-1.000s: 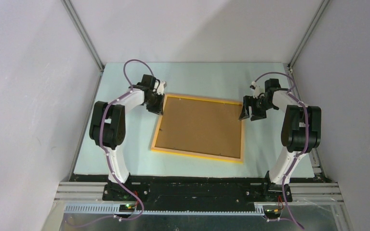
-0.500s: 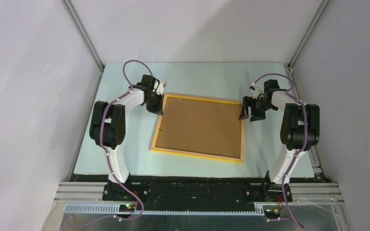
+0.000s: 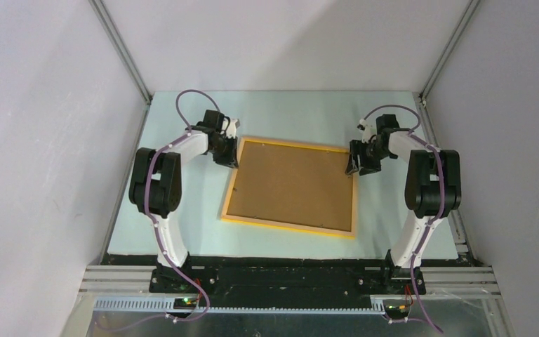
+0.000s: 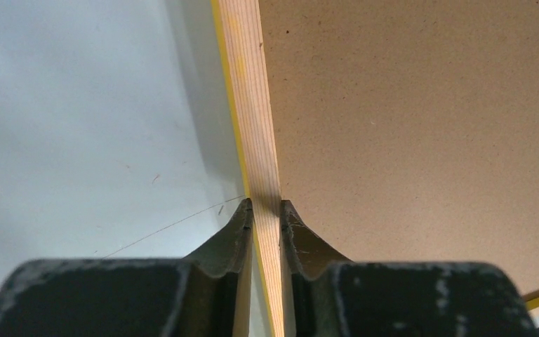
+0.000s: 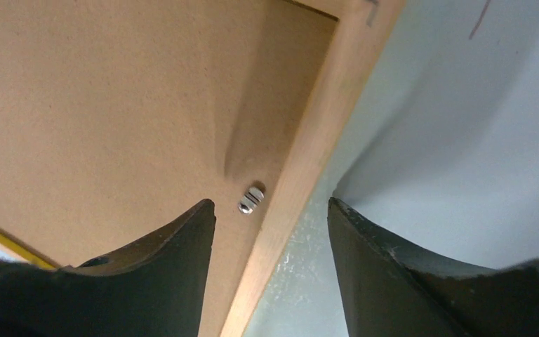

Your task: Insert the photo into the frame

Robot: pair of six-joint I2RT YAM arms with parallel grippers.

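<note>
On the worktop (image 3: 288, 116) our yellow frame (image 3: 288, 227) lies back-up; left gripper (image 4: 265, 210) clenches one edge, right gripper (image 5: 272, 203) straddles another, released.

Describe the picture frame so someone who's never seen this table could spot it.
In the middle of the pale table lies a flat rectangle. The frame is its thin yellow-orange wooden border, pinched near the far left corner by the left hand. Unlike the plain brown backing board it surrounds, it is a narrow bright rim.

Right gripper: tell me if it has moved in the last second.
Yes. The right gripper has shifted slightly left, against the unmoved frame, and now straddles its right rail near the far corner.
</note>
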